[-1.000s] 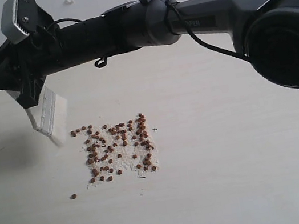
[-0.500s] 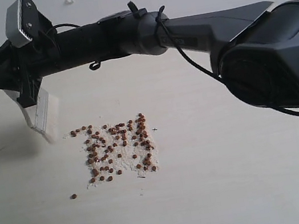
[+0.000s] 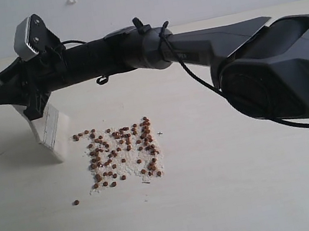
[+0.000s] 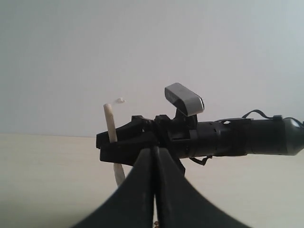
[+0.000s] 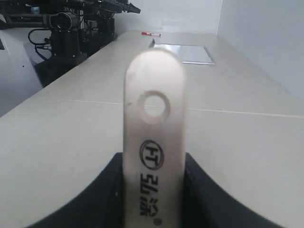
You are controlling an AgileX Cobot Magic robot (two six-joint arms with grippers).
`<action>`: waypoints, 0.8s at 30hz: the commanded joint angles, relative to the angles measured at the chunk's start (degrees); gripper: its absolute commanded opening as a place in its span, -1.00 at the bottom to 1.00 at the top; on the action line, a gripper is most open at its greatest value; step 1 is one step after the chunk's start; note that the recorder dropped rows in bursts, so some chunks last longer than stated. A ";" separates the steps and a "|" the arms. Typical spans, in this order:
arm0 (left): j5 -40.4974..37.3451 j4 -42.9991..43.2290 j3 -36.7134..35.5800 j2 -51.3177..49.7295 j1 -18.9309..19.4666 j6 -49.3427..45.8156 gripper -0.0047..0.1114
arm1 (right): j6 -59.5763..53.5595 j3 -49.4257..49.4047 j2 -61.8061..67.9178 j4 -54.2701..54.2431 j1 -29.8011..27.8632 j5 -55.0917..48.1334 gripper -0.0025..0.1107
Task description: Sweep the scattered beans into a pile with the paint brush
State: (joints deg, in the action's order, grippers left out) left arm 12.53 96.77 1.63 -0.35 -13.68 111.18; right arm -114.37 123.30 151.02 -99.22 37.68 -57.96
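Right claw (image 3: pixel 19 96) clamped on the paint brush (image 3: pixel 47 125) by its handle, bristles down near the table (image 3: pixel 246 195), just beside the edge of the beans (image 3: pixel 122 151). These lie in a loose patch, not yet gathered. Left claw (image 4: pixel 154 156) pressed together, holding nothing. Risks: the brush is tilted, so a fast stroke could flick beans outward. The stray bean (image 3: pixel 75 202), well apart, may get missed. The handle could pivot in my grip under pressure.

Matte black arm (image 3: pixel 213 39), angular housing (image 3: pixel 278 70), looped black cable (image 3: pixel 195 75) (tied on), grey-capped camera (image 3: pixel 26 39)
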 commanded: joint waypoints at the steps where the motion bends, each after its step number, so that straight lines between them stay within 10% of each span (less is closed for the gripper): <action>1: -0.23 -0.01 -0.27 0.35 0.04 0.04 -0.92 | 5.32 0.47 -0.26 0.88 -0.31 1.16 -0.96; 24: -0.23 -0.01 -0.27 0.35 0.04 0.04 -0.92 | 24.12 0.47 -2.76 17.37 -2.33 5.18 -0.96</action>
State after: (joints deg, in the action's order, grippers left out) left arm 12.53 96.77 1.63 -0.35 -13.68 111.18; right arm -92.06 123.30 149.51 -85.50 35.58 -53.25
